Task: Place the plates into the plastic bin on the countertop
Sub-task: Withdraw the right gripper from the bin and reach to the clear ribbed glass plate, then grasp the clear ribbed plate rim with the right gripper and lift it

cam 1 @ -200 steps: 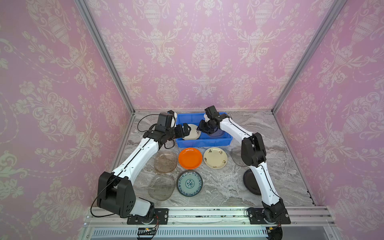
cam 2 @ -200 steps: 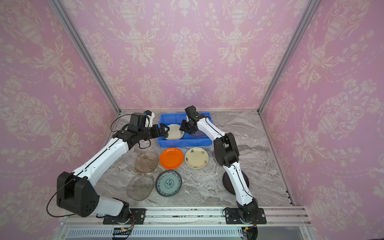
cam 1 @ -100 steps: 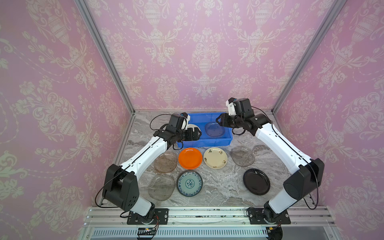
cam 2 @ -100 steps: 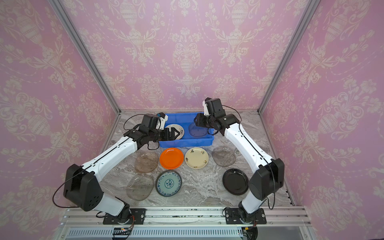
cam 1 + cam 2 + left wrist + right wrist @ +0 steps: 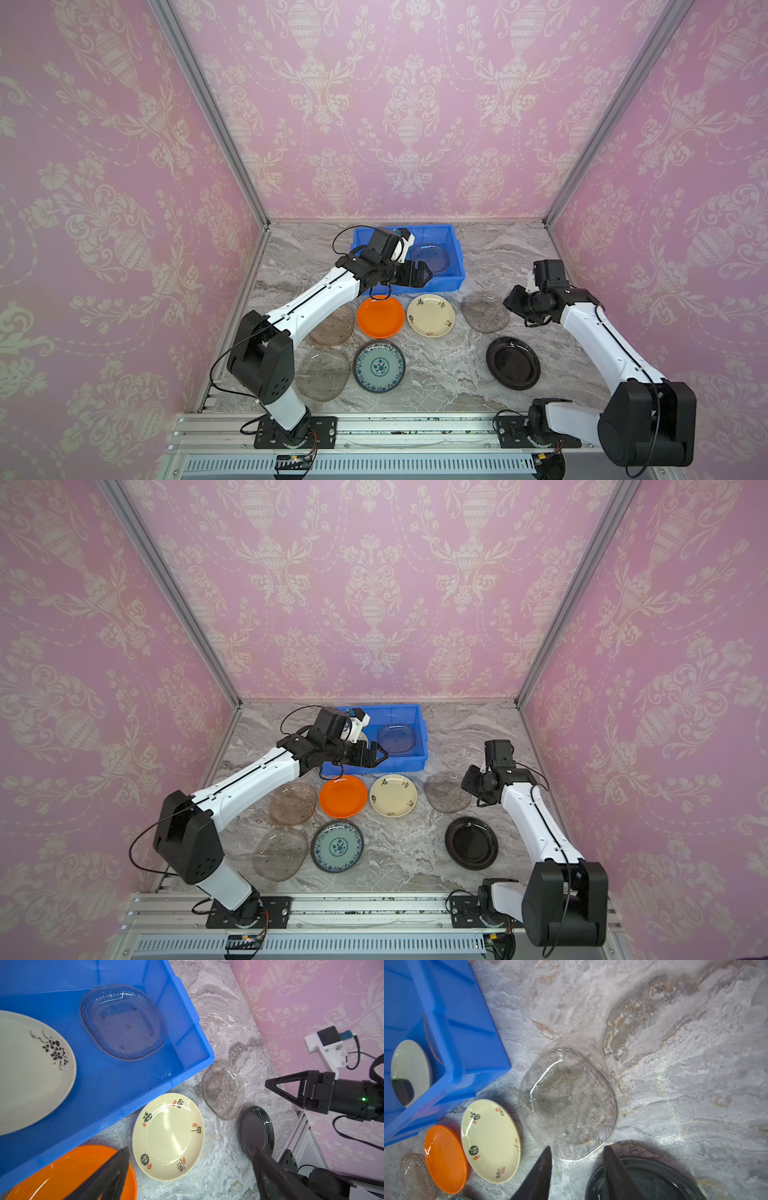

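Two plates are being kept in the plastic bin [image 5: 128,1088]: a cream plate with a dark flower [image 5: 31,1068] and a clear plate [image 5: 124,1022]. Seven more are being left flat on the countertop [image 5: 436,374] in front of it, waiting for their turn. The left claw [image 5: 424,276] is being held wide open and empty over the bin's front edge, near the cream plate on the countertop, likely so that plate can be picked next. The right claw [image 5: 510,300] is being held partly open and empty, just beside the grey glass plate [image 5: 485,311], likely so its thin rim can be pinched.
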Controlling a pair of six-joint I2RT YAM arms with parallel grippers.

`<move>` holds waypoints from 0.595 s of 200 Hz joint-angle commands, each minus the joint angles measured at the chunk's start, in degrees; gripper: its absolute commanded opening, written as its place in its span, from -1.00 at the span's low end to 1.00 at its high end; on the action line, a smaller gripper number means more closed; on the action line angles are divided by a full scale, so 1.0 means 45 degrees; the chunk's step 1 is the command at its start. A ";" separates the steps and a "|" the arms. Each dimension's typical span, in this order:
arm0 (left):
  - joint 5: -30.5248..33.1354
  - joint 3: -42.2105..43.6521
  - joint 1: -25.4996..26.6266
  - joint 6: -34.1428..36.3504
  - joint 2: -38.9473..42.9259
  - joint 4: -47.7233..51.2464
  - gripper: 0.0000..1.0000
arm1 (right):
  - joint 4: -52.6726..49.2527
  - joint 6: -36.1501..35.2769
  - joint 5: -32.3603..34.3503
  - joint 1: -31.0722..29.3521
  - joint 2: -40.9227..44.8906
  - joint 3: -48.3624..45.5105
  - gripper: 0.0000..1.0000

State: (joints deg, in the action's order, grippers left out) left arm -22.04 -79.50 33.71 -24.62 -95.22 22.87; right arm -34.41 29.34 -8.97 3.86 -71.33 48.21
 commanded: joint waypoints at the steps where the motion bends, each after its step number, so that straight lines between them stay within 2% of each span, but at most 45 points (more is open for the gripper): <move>1: -0.0897 -0.0634 0.0016 0.0025 -0.0240 0.0100 0.88 | 0.1279 0.0633 -0.0983 0.0505 -0.0295 -0.0812 -0.29; 34: -0.1477 -0.0828 0.0020 -0.0208 -0.0451 0.0093 0.87 | 0.1851 0.0845 -0.0849 0.0851 -0.1121 -0.1443 -0.32; 119: -0.1724 -0.1306 0.0007 -0.0251 -0.1148 0.0181 0.84 | 0.2506 0.0707 -0.0599 0.0980 -0.2739 -0.1338 -0.40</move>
State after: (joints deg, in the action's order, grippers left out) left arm -28.12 -82.98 33.67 -24.95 -99.09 22.87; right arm -24.27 32.18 -12.05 7.88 -82.26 41.67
